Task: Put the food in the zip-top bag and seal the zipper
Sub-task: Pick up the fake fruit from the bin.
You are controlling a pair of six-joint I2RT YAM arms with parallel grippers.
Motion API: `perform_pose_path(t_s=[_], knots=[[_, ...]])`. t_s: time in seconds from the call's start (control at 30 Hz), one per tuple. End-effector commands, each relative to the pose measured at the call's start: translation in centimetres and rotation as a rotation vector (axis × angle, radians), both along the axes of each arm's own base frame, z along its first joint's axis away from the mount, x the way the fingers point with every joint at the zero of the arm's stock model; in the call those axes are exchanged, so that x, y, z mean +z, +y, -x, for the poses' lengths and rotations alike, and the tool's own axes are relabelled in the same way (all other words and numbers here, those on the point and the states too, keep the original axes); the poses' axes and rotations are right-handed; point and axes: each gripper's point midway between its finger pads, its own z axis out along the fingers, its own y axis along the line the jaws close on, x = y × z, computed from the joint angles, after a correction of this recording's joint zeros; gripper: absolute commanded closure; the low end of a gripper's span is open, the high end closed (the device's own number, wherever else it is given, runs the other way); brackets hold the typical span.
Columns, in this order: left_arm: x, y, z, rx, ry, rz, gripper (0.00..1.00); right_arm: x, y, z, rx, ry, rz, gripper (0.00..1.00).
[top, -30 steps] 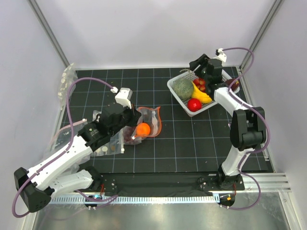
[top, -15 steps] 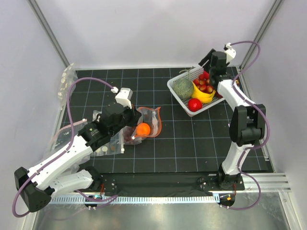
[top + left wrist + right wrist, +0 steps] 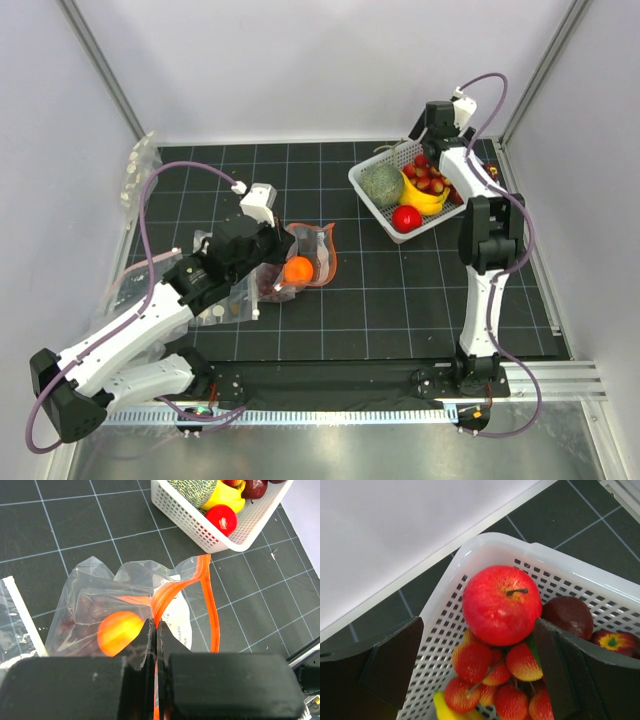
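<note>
Over the black gridded worktop (image 3: 400,300) I'm pinching the clear plastic zip-top bag (image 3: 95,587) at nine o'clock with the left pincer (image 3: 155,628), orange ball (image 3: 120,632) inside; the right pincer (image 3: 477,650), swung toward one o'clock, is straddling, open, my likely next pick: a round red apple (image 3: 501,611).

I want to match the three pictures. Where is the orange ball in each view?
Top view: orange ball left of centre, inside the clear bag.
Left wrist: orange ball lower left, above the left claw.
Right wrist: not in it.
Shared landmark: the white basket.
</note>
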Motion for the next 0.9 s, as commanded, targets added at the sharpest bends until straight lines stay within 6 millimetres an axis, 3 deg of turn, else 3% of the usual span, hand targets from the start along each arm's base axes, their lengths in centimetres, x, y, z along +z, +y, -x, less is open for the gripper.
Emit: perform_pose_path(t_s=[0.0, 0.3, 0.37, 0.43, 0.47, 0.53, 0.57, 0.63, 0.67, 0.77, 0.8, 0.87], knots=[[2.6, -0.5, -0.3, -0.005, -0.057, 0.055, 1.00, 0.8, -1.2, -0.8, -0.071, 0.011, 0.057, 0.00], [2.5, -0.9, -0.1, -0.026, -0.042, 0.060, 1.00, -3.0, -3.3, -0.5, -0.141, 0.102, 0.174, 0.00], [2.7, -1.0, 0.0, -0.032, -0.045, 0.066, 1.00, -3.1, -3.1, -0.6, -0.146, 0.094, 0.163, 0.06], [2.8, -0.9, 0.1, -0.030, -0.046, 0.068, 1.00, -2.7, -2.7, -0.9, -0.125, 0.077, 0.146, 0.18], [2.9, -0.8, 0.1, -0.029, -0.049, 0.069, 1.00, -2.1, -2.4, -0.8, -0.106, 0.065, 0.134, 0.28], [2.9, -0.7, 0.1, -0.026, -0.051, 0.069, 1.00, -1.4, -2.1, -0.6, -0.093, 0.045, 0.118, 0.35], [2.8, -0.7, 0.1, -0.026, -0.049, 0.067, 1.00, 0.5, -1.8, -0.4, -0.081, 0.010, 0.100, 0.43], [3.0, -0.7, 0.1, -0.029, -0.052, 0.072, 1.00, 1.1, -1.5, 0.4, -0.068, -0.001, 0.081, 0.47], [3.0, -0.7, 0.2, -0.027, -0.053, 0.071, 1.00, 3.6, -1.4, 0.9, -0.068, -0.046, 0.066, 0.51], [2.8, -0.7, 0.0, -0.021, -0.049, 0.067, 1.00, 5.5, 0.1, 2.2, -0.015, -0.084, 0.046, 0.54], [2.5, -0.8, -0.1, -0.021, -0.044, 0.061, 1.00, 7.9, 0.4, 2.9, -0.001, -0.128, 0.038, 0.55], [2.3, -1.2, -0.2, -0.030, -0.037, 0.057, 1.00, 8.2, 1.4, 4.1, 0.023, -0.130, 0.034, 0.56]])
